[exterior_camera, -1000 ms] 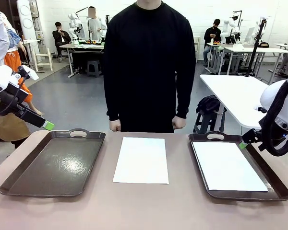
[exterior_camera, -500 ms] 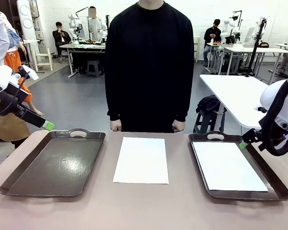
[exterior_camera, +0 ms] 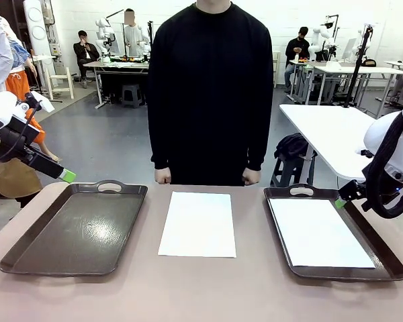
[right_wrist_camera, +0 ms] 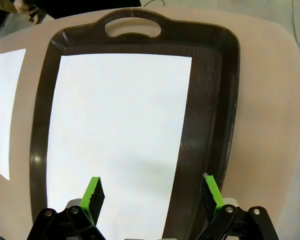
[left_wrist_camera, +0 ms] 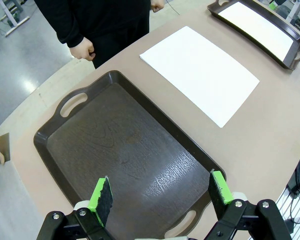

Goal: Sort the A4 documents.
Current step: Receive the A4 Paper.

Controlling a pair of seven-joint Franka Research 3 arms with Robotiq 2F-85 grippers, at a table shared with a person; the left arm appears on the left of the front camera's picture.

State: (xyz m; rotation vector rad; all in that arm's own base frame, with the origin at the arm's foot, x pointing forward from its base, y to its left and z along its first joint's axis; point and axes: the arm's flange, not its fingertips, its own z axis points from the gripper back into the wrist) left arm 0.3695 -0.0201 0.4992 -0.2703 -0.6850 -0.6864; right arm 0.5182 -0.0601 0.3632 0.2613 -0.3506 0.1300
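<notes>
Left claw [left_wrist_camera: 160, 189]: jaws spread, holding nothing, above dark brown handled tray [left_wrist_camera: 115, 140]; plain white A4 sheet [left_wrist_camera: 200, 72] beyond it on bench [left_wrist_camera: 270, 130], seemingly unsorted. Right claw [right_wrist_camera: 152, 186]: spread, over filed sheet [right_wrist_camera: 115, 135] in second tray [right_wrist_camera: 210, 100].

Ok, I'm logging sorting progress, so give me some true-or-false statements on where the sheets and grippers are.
The left tray holds paper. False: it is bare.
An A4 document lies in the right tray. True.
A second A4 document lies on the table between the trays. True.
The left gripper is shut on a sheet. False: it is open above the left tray, holding nothing.
The right gripper is open. True.
</notes>
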